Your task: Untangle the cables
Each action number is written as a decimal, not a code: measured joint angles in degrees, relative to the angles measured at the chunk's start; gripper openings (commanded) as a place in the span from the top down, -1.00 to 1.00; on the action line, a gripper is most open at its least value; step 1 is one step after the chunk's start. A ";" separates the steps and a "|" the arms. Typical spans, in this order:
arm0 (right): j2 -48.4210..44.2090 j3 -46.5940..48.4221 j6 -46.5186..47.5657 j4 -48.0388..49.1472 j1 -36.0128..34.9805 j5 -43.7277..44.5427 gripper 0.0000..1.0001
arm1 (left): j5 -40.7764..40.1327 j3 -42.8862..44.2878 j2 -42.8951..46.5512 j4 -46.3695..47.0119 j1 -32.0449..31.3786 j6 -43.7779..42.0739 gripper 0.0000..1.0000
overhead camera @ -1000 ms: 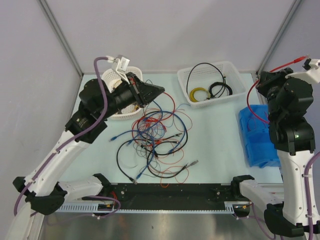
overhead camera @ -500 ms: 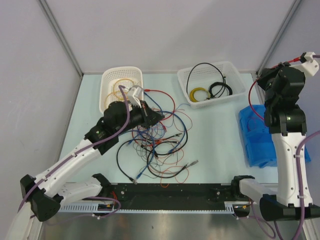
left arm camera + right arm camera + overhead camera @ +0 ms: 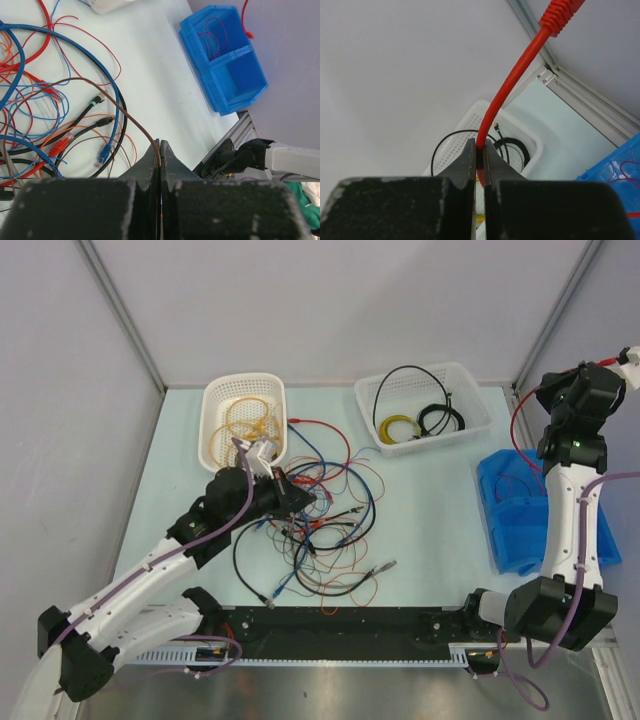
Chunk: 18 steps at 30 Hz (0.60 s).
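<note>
The cables (image 3: 320,515) lie in a tangle of red, blue, orange and black wires on the table's middle. My left gripper (image 3: 305,495) is well above the tangle's middle. In the left wrist view it (image 3: 159,147) is shut on a thin brown wire (image 3: 131,119) that arcs back into the tangle. My right gripper (image 3: 627,356) is high at the far right, and in the right wrist view it (image 3: 480,150) is shut on a thick red cable (image 3: 520,65). That red cable (image 3: 516,425) hangs down toward the blue bin (image 3: 515,530).
A white basket (image 3: 243,390) at the back left holds yellow-orange cables. A second white basket (image 3: 425,375) at the back middle holds black and yellow cables. The blue bin (image 3: 235,80) holds thin red wire. A black rail (image 3: 350,620) runs along the near edge.
My left arm has come down from over the tangle's back to over its middle. My right arm has swung down and toward the back right, the red cable still in its gripper.
</note>
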<state>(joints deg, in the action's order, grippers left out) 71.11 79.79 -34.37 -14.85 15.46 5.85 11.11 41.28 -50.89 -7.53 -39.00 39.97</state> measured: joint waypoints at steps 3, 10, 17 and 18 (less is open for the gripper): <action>1.70 -2.91 -0.48 2.89 1.81 -2.12 1.00 | 0.13 -0.17 0.61 0.04 0.52 0.11 1.00; 4.83 -8.92 -2.93 11.56 6.71 -7.13 1.00 | 1.60 -1.86 0.76 -0.11 0.68 0.13 1.00; 8.76 -13.00 -5.77 18.97 8.33 -12.02 0.25 | 2.62 -2.21 0.66 0.17 0.68 0.13 1.00; 8.48 -14.16 -6.16 19.69 8.24 -12.24 0.14 | 2.62 -2.23 0.66 0.24 0.68 0.15 1.00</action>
<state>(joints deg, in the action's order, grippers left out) 79.59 65.63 -40.53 4.84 23.70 -6.39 13.74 39.05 -50.24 -7.29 -38.33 40.12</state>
